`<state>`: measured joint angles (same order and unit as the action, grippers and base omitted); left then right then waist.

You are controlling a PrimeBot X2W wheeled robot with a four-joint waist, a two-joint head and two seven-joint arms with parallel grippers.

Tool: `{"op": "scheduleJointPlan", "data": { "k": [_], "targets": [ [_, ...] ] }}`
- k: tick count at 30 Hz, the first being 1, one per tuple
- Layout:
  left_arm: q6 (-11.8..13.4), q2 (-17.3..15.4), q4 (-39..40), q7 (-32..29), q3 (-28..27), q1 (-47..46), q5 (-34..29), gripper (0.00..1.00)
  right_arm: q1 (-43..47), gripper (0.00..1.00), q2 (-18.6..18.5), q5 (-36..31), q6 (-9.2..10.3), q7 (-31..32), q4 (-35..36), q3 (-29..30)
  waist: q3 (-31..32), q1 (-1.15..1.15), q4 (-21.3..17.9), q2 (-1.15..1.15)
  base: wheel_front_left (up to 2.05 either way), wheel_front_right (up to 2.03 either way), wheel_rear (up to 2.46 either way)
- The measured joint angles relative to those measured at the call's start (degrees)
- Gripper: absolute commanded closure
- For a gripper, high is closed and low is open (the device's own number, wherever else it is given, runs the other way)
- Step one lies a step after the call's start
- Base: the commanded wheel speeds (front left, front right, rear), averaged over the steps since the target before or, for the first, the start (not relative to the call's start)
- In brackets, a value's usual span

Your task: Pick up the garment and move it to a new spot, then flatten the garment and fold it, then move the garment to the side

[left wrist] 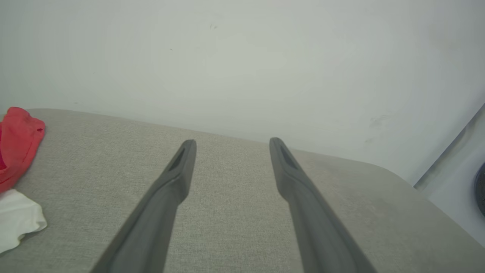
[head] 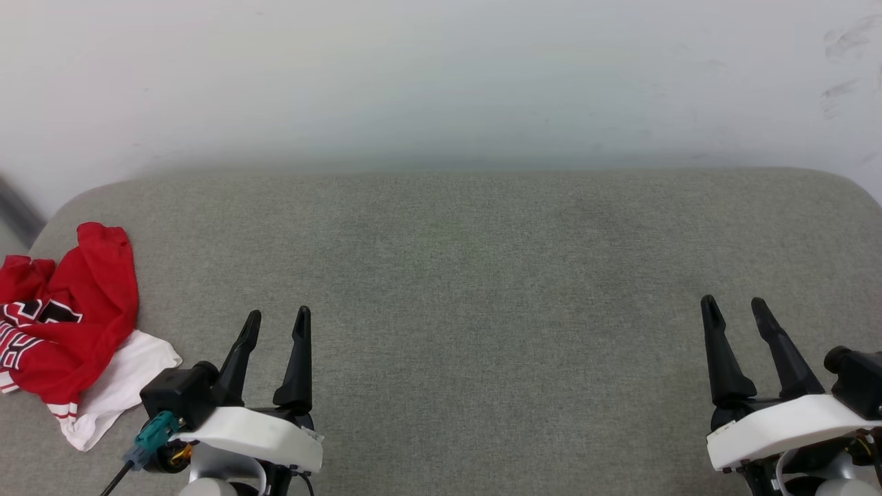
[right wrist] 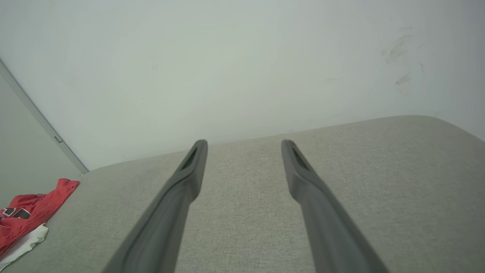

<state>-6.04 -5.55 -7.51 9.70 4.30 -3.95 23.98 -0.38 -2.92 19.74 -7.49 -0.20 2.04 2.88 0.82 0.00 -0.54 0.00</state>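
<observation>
Left gripper (head: 279,313) and right gripper (head: 732,301) hover with jaws apart, holding nothing. The garment (head: 76,303) lies crumpled just left of the left gripper, so every step remains.

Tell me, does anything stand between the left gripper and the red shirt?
Nothing visible does. Bare grey cushion separates the open left gripper from the crumpled garment, which lies apart at its left near the cushion's edge.

Coarse-woven matt grey cloth covers the worktop (head: 482,275). The garment (head: 76,310) is soft matt jersey cloth. The wall (head: 441,69) is smooth, matt, scuffed upper right. The left gripper (head: 278,313) and right gripper (head: 733,304) look matt dark plastic.
</observation>
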Motion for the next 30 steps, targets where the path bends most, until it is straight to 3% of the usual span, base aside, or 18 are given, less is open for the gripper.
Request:
{"op": "scheduleJointPlan", "data": {
  "k": [30],
  "targets": [
    [1.0,-0.3,-3.9,3.7,0.9,-1.0,-12.1,0.00,0.5,0.00,0.0,-12.0,-0.01,-0.6,1.1,0.9,0.0,0.00,-0.1,0.00,0.00,0.00,0.00]
  ]
}}
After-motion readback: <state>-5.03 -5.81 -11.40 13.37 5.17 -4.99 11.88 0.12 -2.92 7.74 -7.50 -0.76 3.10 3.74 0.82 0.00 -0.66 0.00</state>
